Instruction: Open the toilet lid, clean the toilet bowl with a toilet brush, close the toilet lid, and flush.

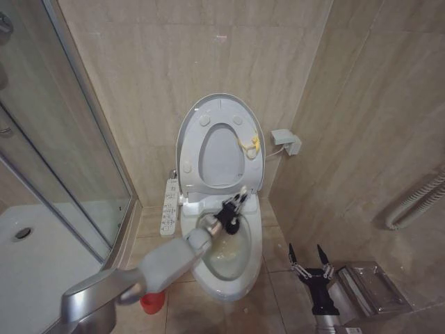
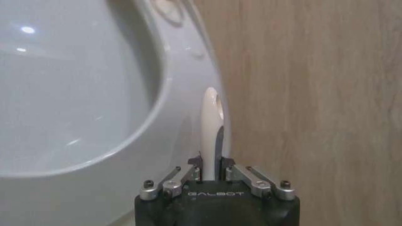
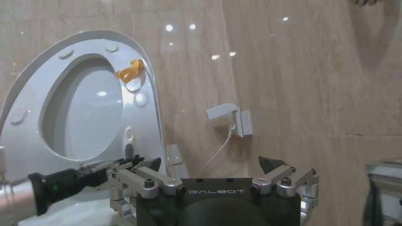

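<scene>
Right gripper (image 1: 310, 261) is hovering low beside the toilet bowl (image 1: 233, 278), fingers spread, holding nothing. Left gripper (image 1: 236, 206) is reaching over the bowl, pinching the toilet brush (image 2: 211, 134) handle; toilet lid (image 1: 191, 132) is standing upright against the wall, yellow loop (image 1: 249, 145) dangling

Lid (image 1: 221, 111): glossy white oval, raised upright against the wall at 12 o'clock; round bumpers and yellow loop (image 1: 249, 144) showing.
Bowl (image 1: 229, 259): white ceramic, open, yellowish staining inside.
Brush (image 2: 212, 127): thin white handle, upright over the bowl's rear; red holder (image 1: 153, 302) on the floor at 7 o'clock.
</scene>
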